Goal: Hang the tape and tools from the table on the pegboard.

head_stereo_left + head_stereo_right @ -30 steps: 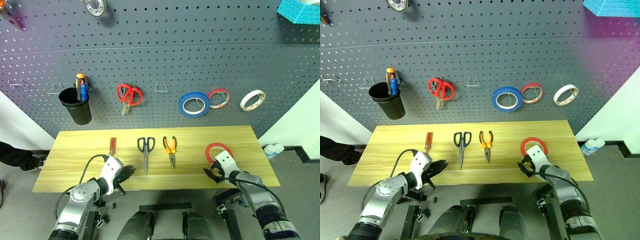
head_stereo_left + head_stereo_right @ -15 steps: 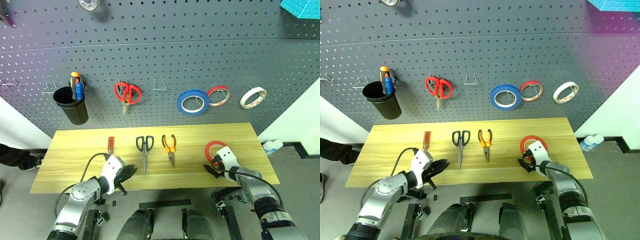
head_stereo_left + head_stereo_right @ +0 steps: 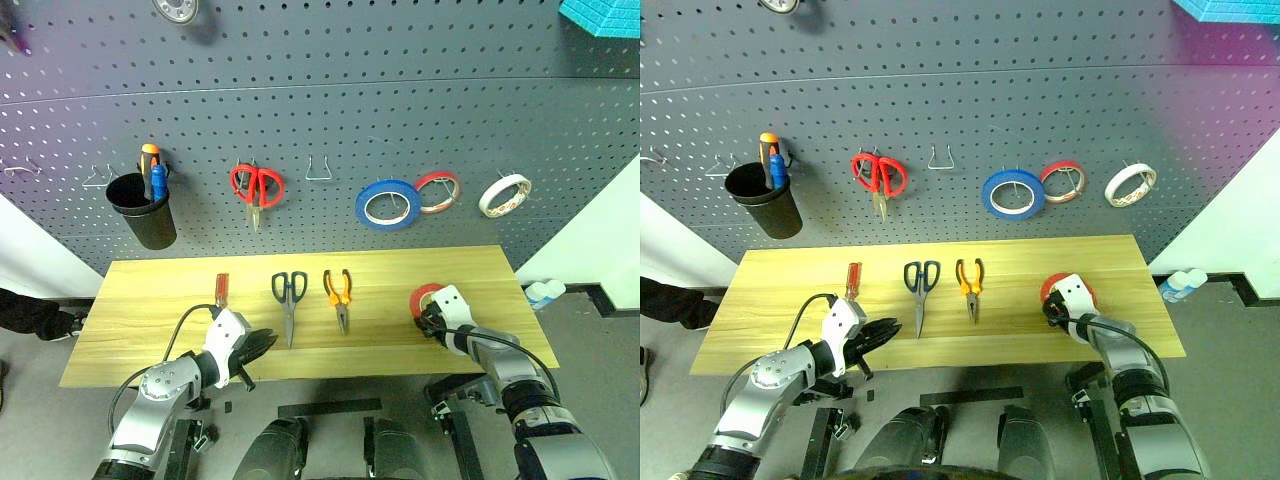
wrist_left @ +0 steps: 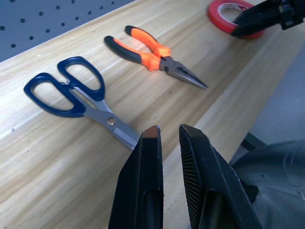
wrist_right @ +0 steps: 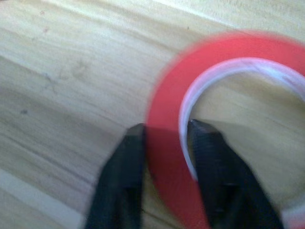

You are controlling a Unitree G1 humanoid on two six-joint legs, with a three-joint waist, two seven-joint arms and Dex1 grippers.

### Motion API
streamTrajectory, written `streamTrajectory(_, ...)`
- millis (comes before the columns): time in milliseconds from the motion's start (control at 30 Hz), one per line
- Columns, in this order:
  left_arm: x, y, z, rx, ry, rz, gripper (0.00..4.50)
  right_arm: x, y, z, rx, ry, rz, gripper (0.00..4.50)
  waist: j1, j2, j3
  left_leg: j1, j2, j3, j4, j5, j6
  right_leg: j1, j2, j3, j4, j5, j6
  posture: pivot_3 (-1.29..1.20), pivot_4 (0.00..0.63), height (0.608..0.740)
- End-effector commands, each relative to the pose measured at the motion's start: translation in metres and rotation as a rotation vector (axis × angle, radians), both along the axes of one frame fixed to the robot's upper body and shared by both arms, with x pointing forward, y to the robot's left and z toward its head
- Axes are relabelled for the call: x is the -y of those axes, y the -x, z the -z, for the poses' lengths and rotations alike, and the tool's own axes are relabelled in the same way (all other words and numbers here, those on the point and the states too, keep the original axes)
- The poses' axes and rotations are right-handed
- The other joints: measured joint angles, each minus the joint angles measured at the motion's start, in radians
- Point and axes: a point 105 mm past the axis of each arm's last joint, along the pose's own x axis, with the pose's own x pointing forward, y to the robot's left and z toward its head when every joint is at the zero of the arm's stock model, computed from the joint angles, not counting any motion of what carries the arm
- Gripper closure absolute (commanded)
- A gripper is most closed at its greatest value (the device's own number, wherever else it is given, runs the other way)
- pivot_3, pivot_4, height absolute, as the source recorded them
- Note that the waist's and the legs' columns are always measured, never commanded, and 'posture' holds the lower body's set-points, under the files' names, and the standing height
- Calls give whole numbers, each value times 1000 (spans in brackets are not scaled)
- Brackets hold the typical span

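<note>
The red-orange tape (image 3: 424,294) lies flat at the right end of the wooden table (image 3: 150,320). My right gripper (image 5: 167,131) is shut on its near rim, one finger outside the ring and one inside the pale core. Blue-handled scissors (image 3: 290,298), orange-and-black pliers (image 3: 340,297) and a red-handled screwdriver (image 3: 224,291) lie in a row mid-table. My left gripper (image 4: 167,131) hovers shut and empty over the table's front edge, just short of the scissors' blade tip (image 4: 126,136). The dark grey pegboard (image 3: 330,110) rises behind the table.
On the pegboard hang a black cup (image 3: 141,211) with screwdrivers, red-handled scissors (image 3: 256,187), a blue ring (image 3: 387,205), a thin red ring (image 3: 438,191) and a white ring (image 3: 504,195). A bare wire hook (image 3: 319,171) sits between the scissors and the rings.
My right gripper has pushed forward onto the tape and gone from open to shut on its near rim. The left arm has stayed in place.
</note>
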Motion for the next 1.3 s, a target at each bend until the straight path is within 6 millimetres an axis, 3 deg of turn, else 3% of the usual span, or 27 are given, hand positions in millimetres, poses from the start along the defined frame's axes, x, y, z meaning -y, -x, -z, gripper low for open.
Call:
streamTrajectory(33, 12, 8, -13, 33, 28, 102, 3858, 0, 4, 6, -25, -16, 18, 3778, 0, 0, 0, 0, 0, 0, 0, 0, 0, 0, 0, 0, 0, 0, 0, -14, 144, 740)
streamTrajectory(300, 22, 1, -34, 130, 59, 167, 3858, 1, 0, 2, -3, -18, 26, 3778, 0, 0, 0, 0, 0, 0, 0, 0, 0, 0, 0, 0, 0, 0, 0, -21, 134, 740)
streamTrajectory(433, 23, -3, -37, 151, 60, 170, 3858, 3, -6, -9, 59, -25, 47, 3778, -9, 0, 0, 0, 0, 0, 0, 0, 0, 0, 1, 0, 0, 0, 0, -23, 129, 740)
streamTrajectory(600, 25, -5, -47, 187, 87, 175, 3858, 7, -12, -47, 246, 12, 80, 3778, -12, 1, 0, -3, 0, 0, 0, 0, -1, -4, 2, 0, 1, 1, 0, -22, 120, 740)
streamTrajectory(800, 26, -8, -53, 214, 87, 182, 3858, -9, 7, -96, 456, 59, 100, 3778, -12, 1, -1, -5, 1, 0, 0, 1, -1, -6, 2, 0, 3, 1, 0, -36, 113, 740)
streamTrajectory(1000, 28, -13, -62, 284, 97, 181, 3858, -29, 24, -131, 673, 231, 51, 3778, -12, 1, -1, -4, 2, 1, 1, 1, -2, -6, 4, 0, 3, 1, -1, -64, 104, 740)
streamTrajectory(1300, 45, -22, -94, 406, 154, 247, 3858, -41, 14, -170, 920, 326, 21, 3779, -15, 1, -1, -4, 7, 2, 3, 3, -5, -6, 10, 1, 3, 5, -3, -65, 86, 740)
